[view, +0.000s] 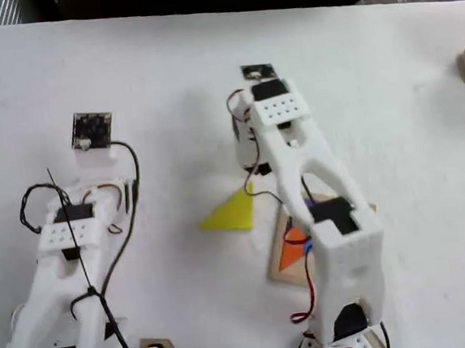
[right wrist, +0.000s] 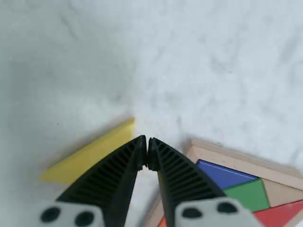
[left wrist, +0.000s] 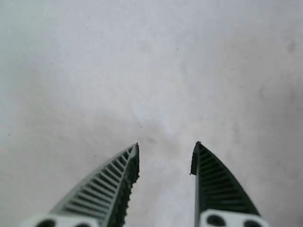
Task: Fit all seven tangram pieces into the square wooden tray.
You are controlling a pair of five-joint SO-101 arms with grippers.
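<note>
Right gripper [right wrist: 147,153], closed, between yellow triangle [right wrist: 90,158] and tray [right wrist: 236,163]; right arm [view: 313,167] overhangs tray; left gripper [left wrist: 165,158] open above table [left wrist: 142,71].

White arms [view: 61,262], black servos [view: 333,211], dark cables [view: 137,178]; ribbed left claw [left wrist: 167,144], right claw [right wrist: 147,140].

There is one wooden tray [right wrist: 227,155], six tangram pieces showing, namely dark blue piece [right wrist: 222,174], light blue piece, green piece [right wrist: 248,195], red piece [right wrist: 279,213], orange piece [view: 293,255] and yellow triangle [right wrist: 90,156], and two grippers, left gripper [left wrist: 165,151] and right gripper [right wrist: 147,151].

Bright, diffuse light washes the white table [view: 166,66] — soft grey shade pools just ahead of the left gripper [left wrist: 165,156] and around the right gripper [right wrist: 147,153] — every edge feathered.
</note>
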